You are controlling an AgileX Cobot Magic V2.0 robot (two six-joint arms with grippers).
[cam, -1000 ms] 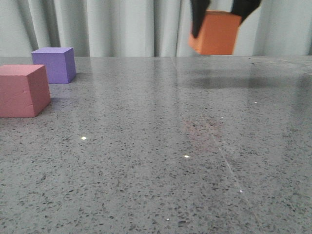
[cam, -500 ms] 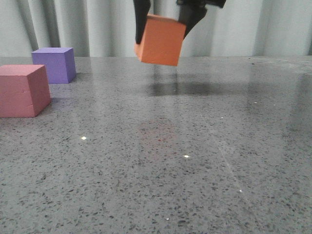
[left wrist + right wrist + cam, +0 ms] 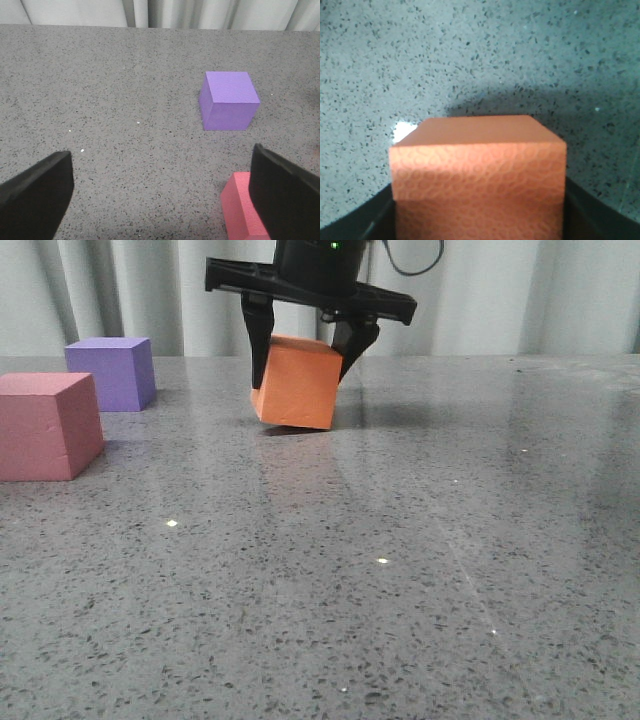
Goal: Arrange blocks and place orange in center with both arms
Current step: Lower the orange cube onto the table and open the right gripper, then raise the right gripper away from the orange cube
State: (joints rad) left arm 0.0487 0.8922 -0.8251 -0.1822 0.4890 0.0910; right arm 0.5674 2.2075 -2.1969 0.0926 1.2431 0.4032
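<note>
My right gripper (image 3: 303, 362) is shut on the orange cube (image 3: 297, 382), which is tilted and down at the table surface; I cannot tell if it touches. In the right wrist view the orange cube (image 3: 479, 170) fills the space between the dark fingers (image 3: 357, 222). The purple cube (image 3: 112, 372) stands at the far left, and the pink-red cube (image 3: 45, 425) sits nearer, at the left edge. My left gripper (image 3: 160, 200) is open and empty above the table, with the pink-red cube (image 3: 239, 210) partly behind one finger and the purple cube (image 3: 229, 100) beyond it.
The grey speckled table (image 3: 400, 570) stretches wide in front and to the right of the orange cube. A pale curtain (image 3: 580, 290) hangs behind the far edge of the table.
My right gripper has carried the orange cube leftward and down, from high at the upper right to the table surface near the middle. The purple and pink-red cubes have not moved.
</note>
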